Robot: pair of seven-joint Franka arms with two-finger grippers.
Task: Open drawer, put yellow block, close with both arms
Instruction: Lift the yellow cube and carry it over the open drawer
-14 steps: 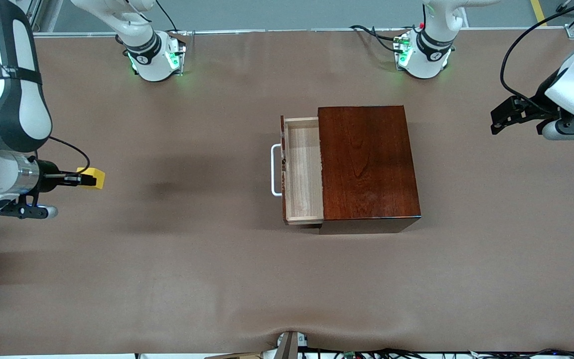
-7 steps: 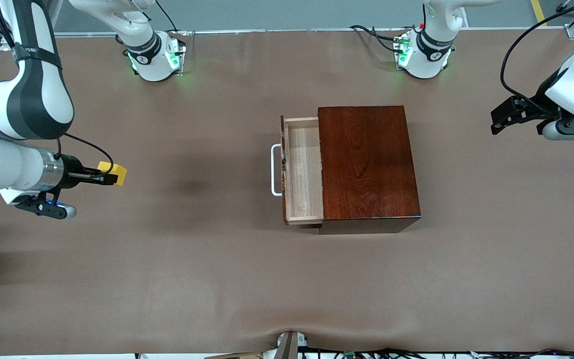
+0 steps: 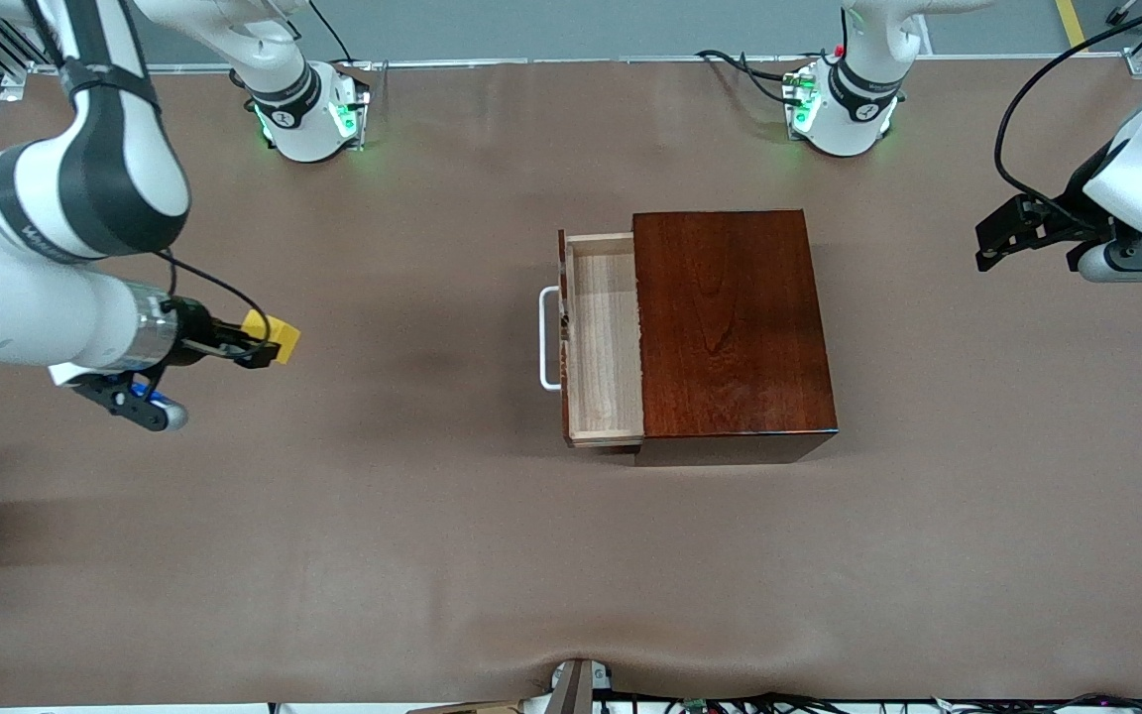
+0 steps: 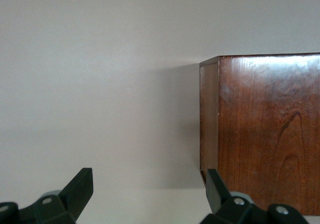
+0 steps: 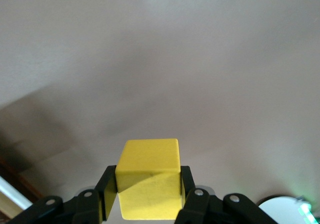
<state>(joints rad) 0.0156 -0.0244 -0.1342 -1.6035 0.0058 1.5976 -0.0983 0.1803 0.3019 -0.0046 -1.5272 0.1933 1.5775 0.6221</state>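
The dark reddish-brown box [image 3: 730,322] stands mid-table. Its pale-wood drawer [image 3: 603,337] is pulled out toward the right arm's end, tray empty, white handle [image 3: 545,337] leading. My right gripper [image 3: 269,347] hangs above the table between that end and the drawer, shut on the yellow block [image 3: 281,339]. In the right wrist view the yellow block [image 5: 149,181] is pinched between both fingers of the right gripper [image 5: 148,184]. My left gripper [image 3: 992,243] waits open above the left arm's end of the table. In the left wrist view the left gripper [image 4: 148,189] holds nothing, and the box [image 4: 265,129] shows ahead.
The two green-lit bases [image 3: 308,114] [image 3: 834,109] stand along the table's edge farthest from the front camera. Cables [image 3: 730,702] run along the nearest edge. Brown table cover [image 3: 412,516] spreads round the box.
My right gripper has carried the yellow block steadily toward the drawer. The left arm, the box and the drawer have not moved.
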